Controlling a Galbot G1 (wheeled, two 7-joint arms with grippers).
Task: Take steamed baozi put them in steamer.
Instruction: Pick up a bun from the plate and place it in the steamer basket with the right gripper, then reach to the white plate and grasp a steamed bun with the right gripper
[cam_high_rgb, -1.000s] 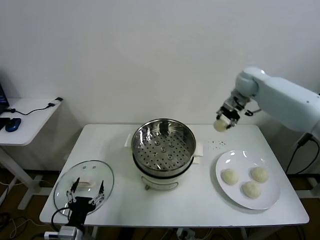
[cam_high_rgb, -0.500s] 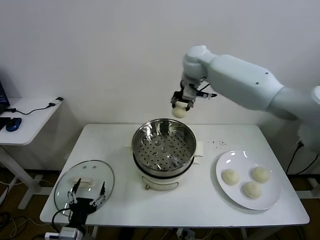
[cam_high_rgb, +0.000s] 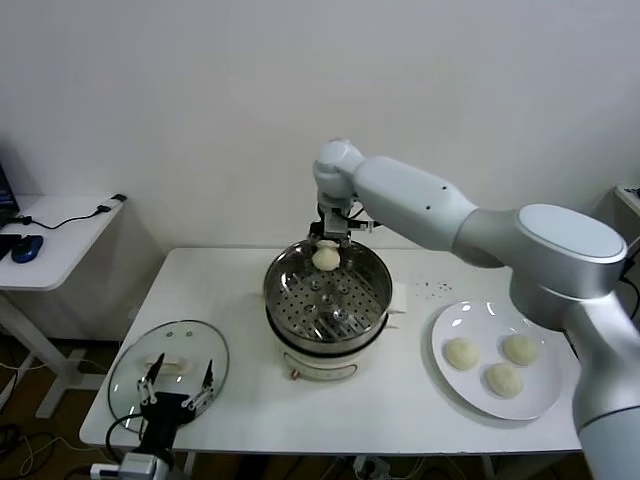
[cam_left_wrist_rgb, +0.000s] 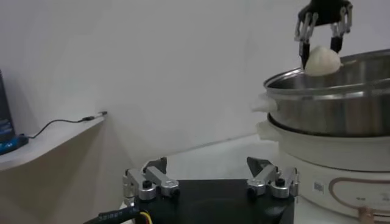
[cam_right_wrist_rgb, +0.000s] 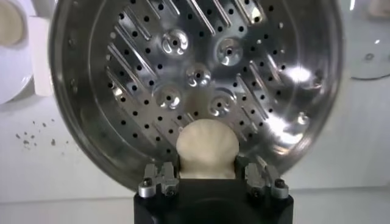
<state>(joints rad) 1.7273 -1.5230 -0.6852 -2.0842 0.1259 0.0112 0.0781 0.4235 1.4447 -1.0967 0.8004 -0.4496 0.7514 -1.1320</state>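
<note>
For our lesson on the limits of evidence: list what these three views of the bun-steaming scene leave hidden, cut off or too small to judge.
- Underside of the held baozi: the right gripper covers it in the right wrist view.
- Steamer floor: its steel wall blocks it in the left wrist view, and the frame edge cuts the pot off.
- Dark specks on the table: too small to identify in the head view.
- Glass lid: the open left gripper overlaps its near edge in the head view.

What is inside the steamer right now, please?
Only its bare perforated floor; no bun lies in the steamer yet. The right hand holds one bun above the far rim, hiding some floor beneath.
</note>
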